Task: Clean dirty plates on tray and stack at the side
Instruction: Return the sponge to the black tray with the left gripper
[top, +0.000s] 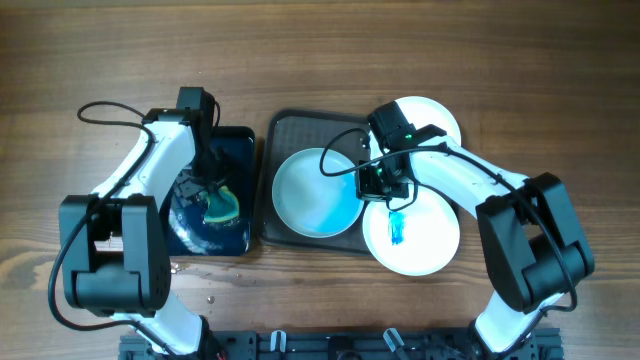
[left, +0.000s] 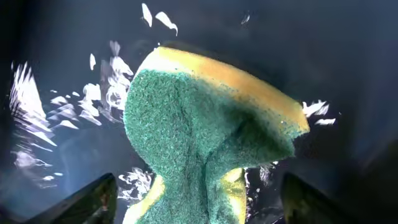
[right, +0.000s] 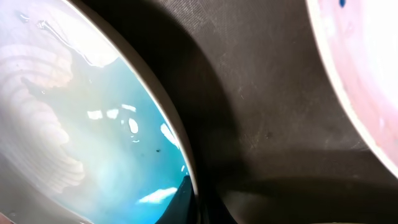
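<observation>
Overhead. Shows left gripper (top: 213, 186) moving low over black tray (top: 238, 148), with sponge (top: 222, 206) directly beneath its tips. Puts right gripper (top: 366, 184) at the right rim of wet plate (top: 310, 195), lying inside tray (top: 290, 124) to that gripper's left and washed pale blue across its middle. Places dirty plate (top: 430, 240) only partly on the tray, just on the base side of the right gripper, blue smear unwiped. Places clean plate (top: 437, 118) on the gripper's far side, partly under the arm, probably the start of the stack. Reads as divided work: right side pinning the plate against sliding, left side at the scrubber.

Left wrist. Shows fingers (left: 93, 200) spread wide at either lower corner, touching nothing. Finds sponge (left: 205, 124) standing between them, green face forward, yellow backing above, pinched at the waist, resting on the wet black tray among droplets. Holds nothing, then; wide stance suits closing across the sponge's full width.

Right wrist. Looks along wet plate's (right: 81, 143) rim, curving down to the gripper tips at the bottom edge, blue film glistening to the left. Closed tight, on that rim by the look of it, though the contact itself too dark to confirm. Shows bare tray floor (right: 261, 124) right of the rim and, beyond, the edge of another plate with a blue fleck, most likely dirty plate. Leaves wiping unfinished, judging by the blue.
</observation>
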